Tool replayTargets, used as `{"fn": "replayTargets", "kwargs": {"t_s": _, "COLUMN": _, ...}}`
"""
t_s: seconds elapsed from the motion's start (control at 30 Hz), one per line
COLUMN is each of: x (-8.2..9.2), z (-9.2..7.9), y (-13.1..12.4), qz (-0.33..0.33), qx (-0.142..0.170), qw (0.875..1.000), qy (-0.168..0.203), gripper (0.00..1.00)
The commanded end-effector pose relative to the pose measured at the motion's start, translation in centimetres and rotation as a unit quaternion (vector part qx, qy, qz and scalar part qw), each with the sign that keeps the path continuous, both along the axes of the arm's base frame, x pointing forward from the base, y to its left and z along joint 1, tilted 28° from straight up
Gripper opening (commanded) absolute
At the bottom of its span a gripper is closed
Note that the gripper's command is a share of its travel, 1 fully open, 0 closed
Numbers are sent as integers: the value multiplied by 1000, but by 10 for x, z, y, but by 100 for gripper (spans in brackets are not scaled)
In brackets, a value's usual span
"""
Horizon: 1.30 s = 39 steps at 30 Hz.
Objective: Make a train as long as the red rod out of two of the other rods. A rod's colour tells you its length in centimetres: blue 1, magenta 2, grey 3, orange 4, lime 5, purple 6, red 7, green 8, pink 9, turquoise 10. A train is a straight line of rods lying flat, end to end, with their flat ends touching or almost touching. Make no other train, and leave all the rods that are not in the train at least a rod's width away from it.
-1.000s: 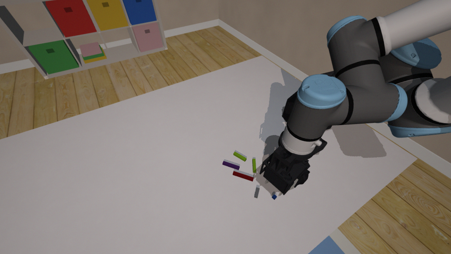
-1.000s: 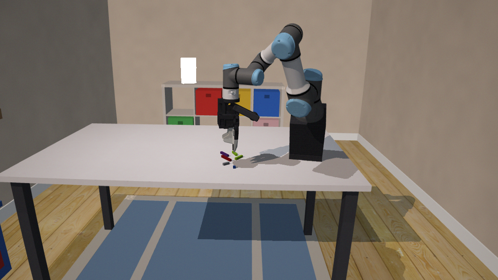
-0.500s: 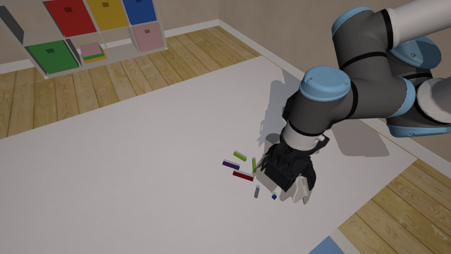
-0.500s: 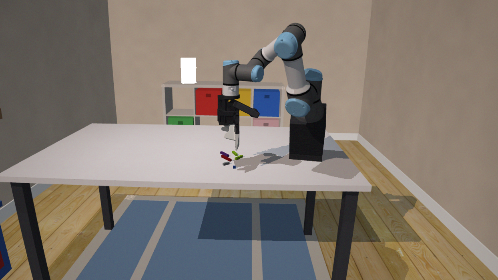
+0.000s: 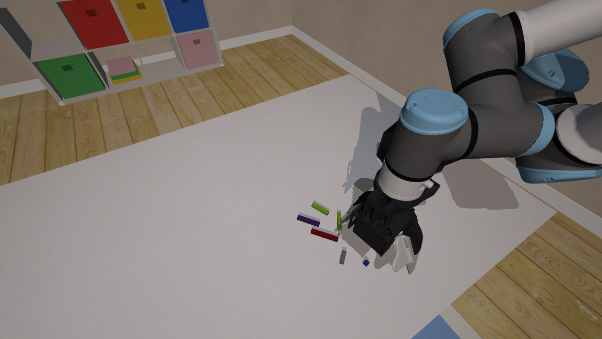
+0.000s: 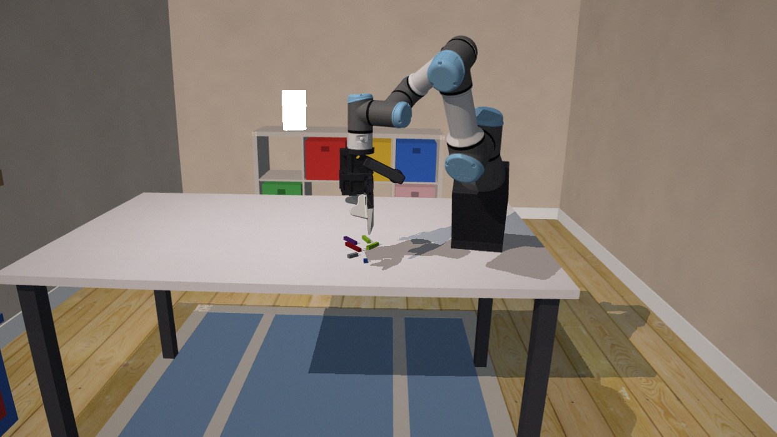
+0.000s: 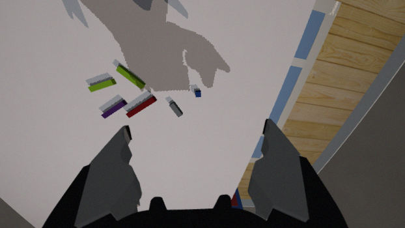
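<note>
On the white table (image 5: 168, 219) (image 6: 217, 233) (image 7: 49, 42) lie several rods close together. The red rod (image 5: 324, 234) (image 6: 353, 246) (image 7: 141, 107) lies beside a purple rod (image 5: 308, 219) (image 6: 350, 239) (image 7: 113, 109). Two lime rods lie behind them, one (image 5: 320, 208) (image 6: 366, 238) (image 7: 101, 85) apart and the other (image 5: 339, 220) (image 6: 371, 245) (image 7: 131, 77) near the red rod's end. A grey rod (image 5: 342, 255) (image 6: 353, 255) (image 7: 176, 108) and a small blue rod (image 5: 365, 262) (image 6: 365, 260) (image 7: 197, 93) lie separately in front. My gripper (image 5: 372, 236) (image 6: 365, 217) (image 7: 196, 123) is open and empty, raised above the rods.
The robot's black base (image 6: 478, 217) stands on the table's right rear. The table's edge (image 7: 320, 10) runs close on the right in the wrist view. A shelf with coloured bins (image 5: 105, 42) (image 6: 325, 157) stands against the back wall.
</note>
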<state>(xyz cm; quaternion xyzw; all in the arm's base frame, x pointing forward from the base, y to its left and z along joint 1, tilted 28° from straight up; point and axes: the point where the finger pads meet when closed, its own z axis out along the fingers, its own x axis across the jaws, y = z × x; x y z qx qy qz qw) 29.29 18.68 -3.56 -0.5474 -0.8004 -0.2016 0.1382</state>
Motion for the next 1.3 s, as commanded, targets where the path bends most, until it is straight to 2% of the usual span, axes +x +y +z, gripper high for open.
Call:
{"fn": "replayTargets", "kwargs": {"t_s": 0.0, "x": 1, "z": 0, "y": 0, "qz": 0, "qx": 0, "qw": 1000, "qy": -1, "gripper": 100}}
{"fn": "replayTargets", "kwargs": {"t_s": 0.27, "x": 5, "z": -2, "y": -4, "qz": -18, "qx": -1, "qw": 1000, "qy": 8, "gripper": 100}}
{"fn": "replayTargets", "kwargs": {"t_s": 0.4, "x": 16, "z": -8, "y": -15, "qz": -66, "qx": -1, "qw": 997, "qy": 34, "gripper": 100}}
{"fn": "replayTargets", "kwargs": {"t_s": 0.6, "x": 35, "z": -22, "y": -37, "qz": -158, "qx": -2, "qw": 984, "qy": 83, "gripper": 100}}
{"fn": "replayTargets", "kwargs": {"t_s": 0.77, "x": 48, "z": -34, "y": -55, "qz": -225, "qx": -3, "qw": 967, "qy": 119, "gripper": 100}}
{"fn": "replayTargets", "kwargs": {"t_s": 0.83, "x": 48, "z": -34, "y": -55, "qz": -225, "qx": -3, "qw": 967, "qy": 119, "gripper": 100}}
{"fn": "replayTargets", "kwargs": {"t_s": 0.9, "x": 56, "z": -43, "y": -67, "qz": -272, "qx": -3, "qw": 952, "qy": 144, "gripper": 100}}
{"fn": "replayTargets", "kwargs": {"t_s": 1.07, "x": 66, "z": -57, "y": -84, "qz": -332, "qx": -2, "qw": 926, "qy": 177, "gripper": 100}}
{"fn": "replayTargets", "kwargs": {"t_s": 1.27, "x": 77, "z": -75, "y": -106, "qz": -407, "qx": -1, "qw": 887, "qy": 217, "gripper": 100}}
